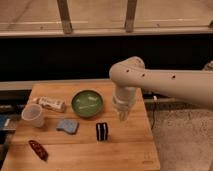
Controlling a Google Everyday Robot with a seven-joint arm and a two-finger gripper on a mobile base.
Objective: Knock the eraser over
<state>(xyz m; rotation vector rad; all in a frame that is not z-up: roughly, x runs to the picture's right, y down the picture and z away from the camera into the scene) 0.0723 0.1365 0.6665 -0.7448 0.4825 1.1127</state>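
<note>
Gripper (pixel 122 115), grip unclear, hangs near the upright black eraser (pixel 102 131) with 2 white stripes.

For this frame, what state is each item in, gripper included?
eraser: standing upright, not knocked over
gripper: pointing down, right of the bowl, apart from the eraser
bowl: upright
cup: upright
sponge: lying flat
bar: lying flat
red-brown object: lying flat

Gripper (pixel 122 116) near eraser (pixel 102 131), grip state indiscernible
</note>
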